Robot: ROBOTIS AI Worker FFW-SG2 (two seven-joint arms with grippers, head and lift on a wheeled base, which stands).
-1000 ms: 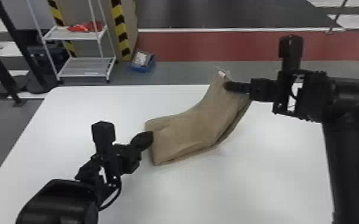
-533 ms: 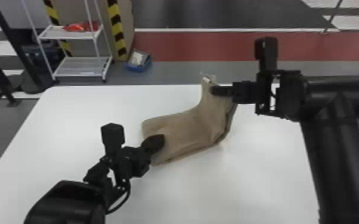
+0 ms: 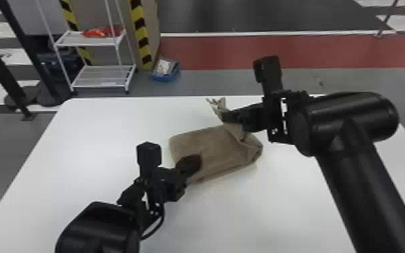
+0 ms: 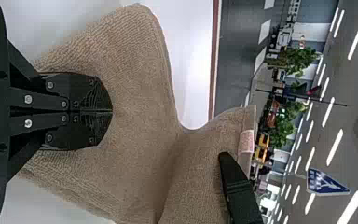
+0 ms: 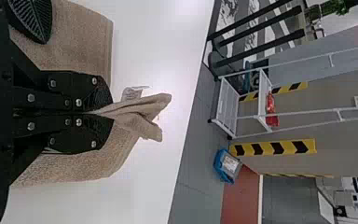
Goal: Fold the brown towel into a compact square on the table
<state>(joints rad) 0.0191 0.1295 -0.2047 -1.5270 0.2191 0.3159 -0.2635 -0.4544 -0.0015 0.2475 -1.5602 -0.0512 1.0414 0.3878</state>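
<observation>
In the head view, my right gripper (image 3: pixel 227 116) is shut on a bunched end of the brown towel (image 3: pixel 208 148), holding it just above the towel's far side. A puckered tip pokes out past it. My left gripper (image 3: pixel 194 162), closed, rests over the towel's near left part. Seen from the left wrist, the left gripper (image 4: pixel 111 112) has its fingers together on top of the cloth (image 4: pixel 140 70), and the raised end with a pale label stands beyond. In the right wrist view, the right gripper (image 5: pixel 107 112) pinches the gathered cloth (image 5: pixel 142 114) beside its label.
The towel lies on a white table (image 3: pixel 245 215), whose far edge runs behind the right gripper. On the floor beyond stand a white shelf rack (image 3: pixel 102 72) and a blue box (image 3: pixel 166 70). The right forearm spans the table's right side.
My right gripper has moved left and nearer, bringing the raised towel end lower and over the rest. My left gripper has shifted to the right, farther over the cloth.
</observation>
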